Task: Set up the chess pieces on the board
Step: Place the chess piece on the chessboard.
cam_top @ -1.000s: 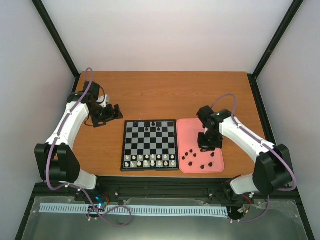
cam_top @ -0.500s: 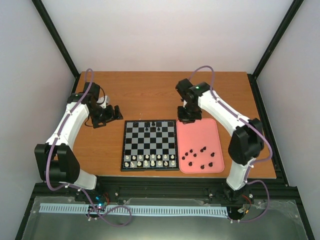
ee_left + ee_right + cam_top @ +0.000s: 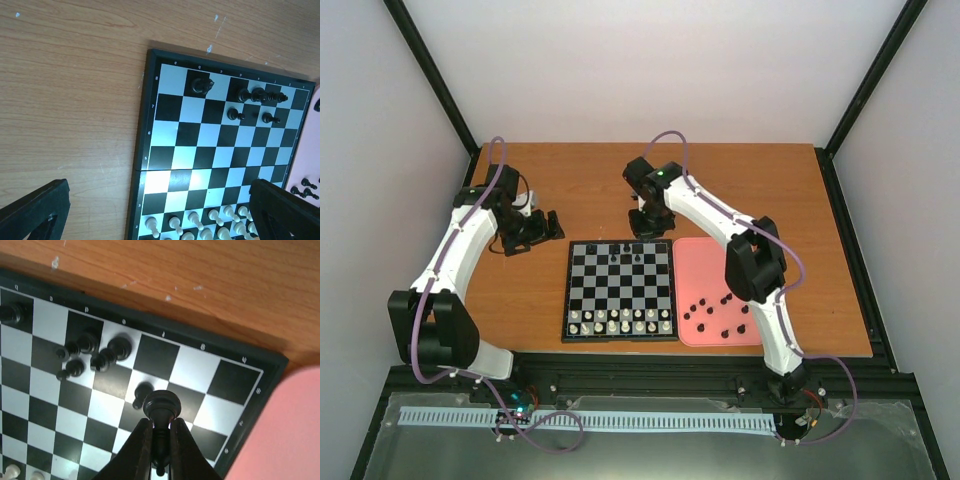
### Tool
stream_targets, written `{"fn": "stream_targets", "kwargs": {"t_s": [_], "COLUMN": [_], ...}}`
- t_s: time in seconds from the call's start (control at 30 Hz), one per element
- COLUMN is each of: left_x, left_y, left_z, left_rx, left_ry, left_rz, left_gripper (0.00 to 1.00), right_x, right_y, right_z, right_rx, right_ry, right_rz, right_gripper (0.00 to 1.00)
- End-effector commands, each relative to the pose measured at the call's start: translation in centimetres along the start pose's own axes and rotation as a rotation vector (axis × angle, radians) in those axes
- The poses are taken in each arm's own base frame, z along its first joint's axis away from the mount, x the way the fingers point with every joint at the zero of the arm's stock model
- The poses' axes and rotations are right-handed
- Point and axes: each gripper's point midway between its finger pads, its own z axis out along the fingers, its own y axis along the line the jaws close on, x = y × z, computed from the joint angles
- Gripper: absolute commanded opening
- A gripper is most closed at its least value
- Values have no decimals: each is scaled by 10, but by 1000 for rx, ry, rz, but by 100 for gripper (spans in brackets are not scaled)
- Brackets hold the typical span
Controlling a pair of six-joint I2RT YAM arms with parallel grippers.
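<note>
Right tool [image 3: 160, 432] pinches a black piece [image 3: 161, 405] over the board's [image 3: 192, 367] back rows for placing; left tool [image 3: 548, 226] idles, wide open.

The board [image 3: 165, 142] runs off the left-wrist view's bottom edge (white pieces [image 3: 192, 218] cropped).

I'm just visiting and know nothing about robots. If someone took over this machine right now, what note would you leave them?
Left claw: open, empty, beside the board on its left.
Right claw: shut on a black piece, over the board's far edge.
Done: white pieces fill the near rows; a few black ones stand at the far end, bunched.
Left: set down the held piece, then bring the loose black pieces from the pink tray.
</note>
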Motion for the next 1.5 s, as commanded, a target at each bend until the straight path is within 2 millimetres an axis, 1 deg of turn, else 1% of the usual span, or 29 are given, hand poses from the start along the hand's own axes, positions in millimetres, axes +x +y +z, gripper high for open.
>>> {"fn": "stream_targets", "kwargs": {"t_s": [0.0,0.2,0.33,0.57,0.67,0.77,0.93,1.33,1.47], "left_x": [-2,-1,-1,-2,-3,-4,-4,-4,-4], "left_y": [-3,-4,-3,-4,-5,-5,-7,-6,-6], "left_z": [-10,-10,-9,-7,-6,-6,-5,-4,-4], "left_rx": [2,3,2,7,9,12,17,16,15], "left_ry": [-25,-24,-22,-15,-13,-12,-9,-7,-7], "left_rz": [12,13,14,13,11,10,11,9,10], "left_gripper": [100,100,100,100,100,100,100,100,100], "right_x": [-9,-11,-12,-12,-7,-13,-17,-12,-11], "right_y": [7,11,14,14,13,17,16,11,12], "right_z": [11,28,32,41,49,46,49,55,58], "right_rx": [-14,-34,-45,-43,-41,-53,-40,-12,-11], "right_ry": [19,49,59,73,103,88,80,116,119], "right_rz": [-40,-41,-43,-40,-36,-44,-39,-38,-40], "right_gripper": [4,4,4,5,5,5,5,5,5]}}
